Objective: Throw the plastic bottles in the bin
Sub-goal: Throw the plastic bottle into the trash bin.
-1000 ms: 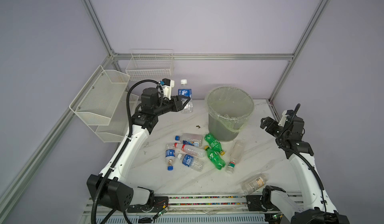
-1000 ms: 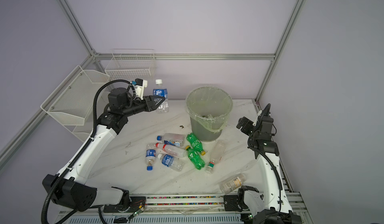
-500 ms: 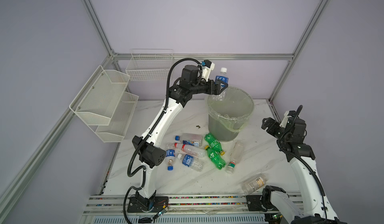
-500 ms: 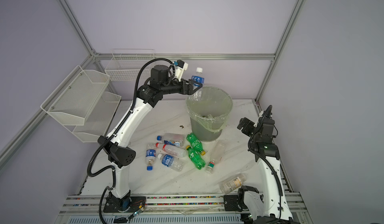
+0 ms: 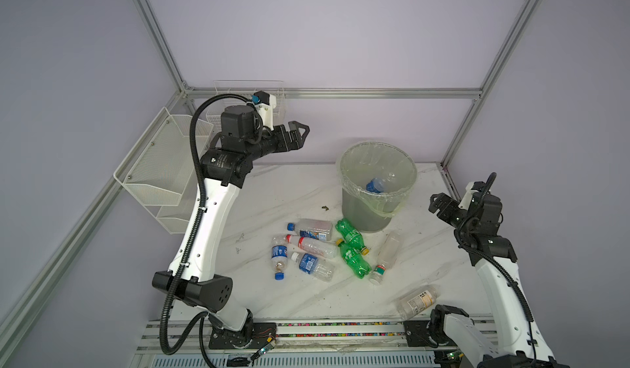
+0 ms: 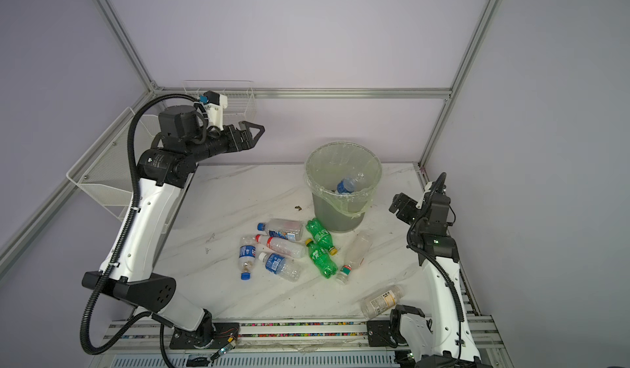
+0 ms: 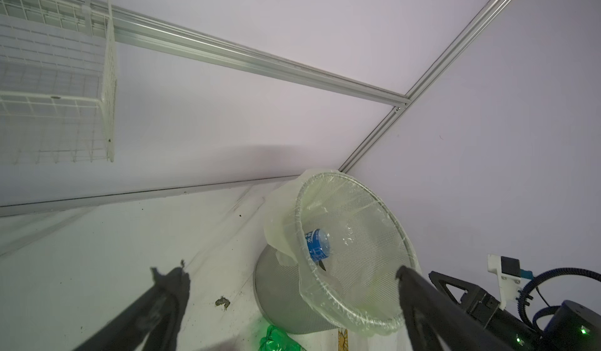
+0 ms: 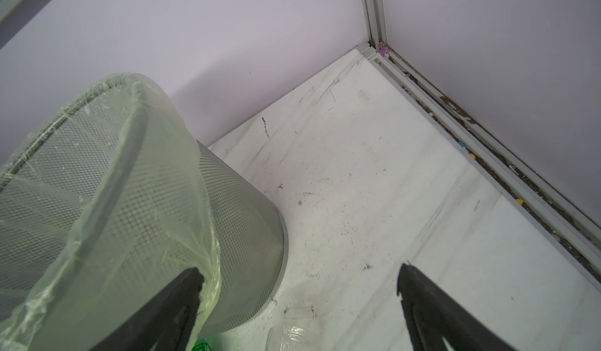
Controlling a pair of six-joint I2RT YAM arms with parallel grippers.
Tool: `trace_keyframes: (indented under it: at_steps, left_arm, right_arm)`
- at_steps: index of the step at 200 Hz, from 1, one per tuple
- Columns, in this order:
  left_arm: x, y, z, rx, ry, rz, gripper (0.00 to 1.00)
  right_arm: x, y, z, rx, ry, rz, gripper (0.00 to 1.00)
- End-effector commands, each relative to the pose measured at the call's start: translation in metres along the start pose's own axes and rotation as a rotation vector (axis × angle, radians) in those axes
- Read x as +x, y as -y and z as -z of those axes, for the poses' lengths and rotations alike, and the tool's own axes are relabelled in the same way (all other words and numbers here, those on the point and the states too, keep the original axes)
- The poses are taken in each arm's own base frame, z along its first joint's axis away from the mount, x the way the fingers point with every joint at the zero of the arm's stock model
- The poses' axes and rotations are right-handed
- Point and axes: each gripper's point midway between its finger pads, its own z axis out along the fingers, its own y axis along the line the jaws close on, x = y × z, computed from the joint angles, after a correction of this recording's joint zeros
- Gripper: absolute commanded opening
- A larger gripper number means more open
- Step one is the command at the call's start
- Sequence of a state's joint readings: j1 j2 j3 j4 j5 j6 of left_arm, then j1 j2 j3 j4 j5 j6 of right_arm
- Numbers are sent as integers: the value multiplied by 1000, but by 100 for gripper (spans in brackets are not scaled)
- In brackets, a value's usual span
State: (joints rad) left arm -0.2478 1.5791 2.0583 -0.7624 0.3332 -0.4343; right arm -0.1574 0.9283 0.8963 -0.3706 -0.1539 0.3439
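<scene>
Grey-green mesh bin (image 5: 361,213), bag-lined, holds a blue-labelled bottle (image 5: 375,184) inside. Seven bottles (image 5: 317,245) lie on the table (image 5: 272,196) just in front of the bin, and a lone clear bottle (image 5: 418,301) lies farther out. The left gripper (image 5: 301,137) hangs spread and empty, well apart from the bin. The right gripper (image 5: 434,203) is also spread and empty, near the bin.

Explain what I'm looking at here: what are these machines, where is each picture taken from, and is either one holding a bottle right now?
Two robot arms stand at a white table. Both top views look down on everything from two overhead cameras; the other two pictures come from cameras on each arm's wrist. Eight bottles lie on the table near the bin; one blue-labelled bottle is inside it. The left gripper hangs in the air, open and empty. The right gripper is open and empty too. White baskets hang on the walls.
</scene>
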Motion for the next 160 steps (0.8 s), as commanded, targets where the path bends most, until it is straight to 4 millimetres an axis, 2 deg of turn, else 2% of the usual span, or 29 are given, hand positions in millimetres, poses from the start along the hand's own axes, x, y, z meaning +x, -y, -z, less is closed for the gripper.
trace_keyframes:
  at_steps: [1,52,101,139,160]
  left_arm:
    - [38,-39,-25,-86,-104,50,100]
    - [58,-99,-21,-210,-153,110,100]
    - [79,-148,-23,-291,-165,146,100]
    - [95,-176,-34,-294,-172,209,100]
    - [102,-185,-42,-285,-174,234,100]
  right_arm:
    - [1,1,0,0,-5,-3,97]
    - [14,4,-9,6,-66,-38,97]
    - [15,6,-12,30,-109,-69,97]
    - [15,5,-8,35,-117,-90,97]
    - [17,5,-9,36,-129,-104,97]
